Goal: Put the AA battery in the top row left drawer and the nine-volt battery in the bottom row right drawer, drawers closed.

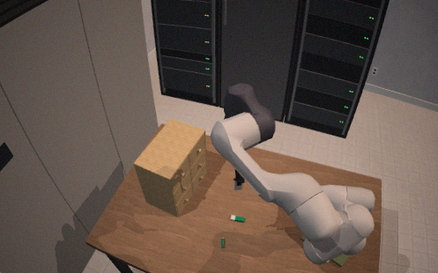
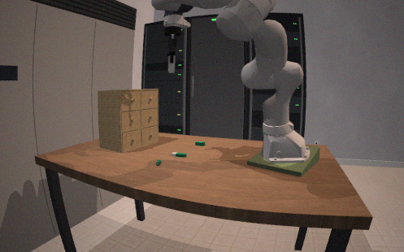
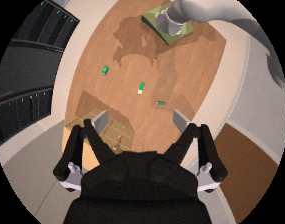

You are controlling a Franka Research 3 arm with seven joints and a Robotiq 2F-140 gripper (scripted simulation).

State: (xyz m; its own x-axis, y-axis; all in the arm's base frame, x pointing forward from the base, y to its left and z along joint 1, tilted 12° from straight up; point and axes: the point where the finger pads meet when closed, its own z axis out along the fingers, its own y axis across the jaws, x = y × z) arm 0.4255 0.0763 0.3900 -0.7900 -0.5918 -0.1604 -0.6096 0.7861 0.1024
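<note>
While the gripper [image 2: 171, 61] hangs high above the table [image 2: 222, 183] with fingers spread and nothing between them, the chest [image 2: 112, 118] shows all drawers seemingly pushed in. Three small green items lie apart on the wood.

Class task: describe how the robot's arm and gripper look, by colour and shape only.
The arm is made of rounded white segments, with one dark grey segment. It stands on a white pedestal on a green base plate. The gripper is black, with grey-tipped fingers.

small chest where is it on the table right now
In the exterior view the small chest stands at the table's far left corner, drawers shut, left of three small green items.
</note>
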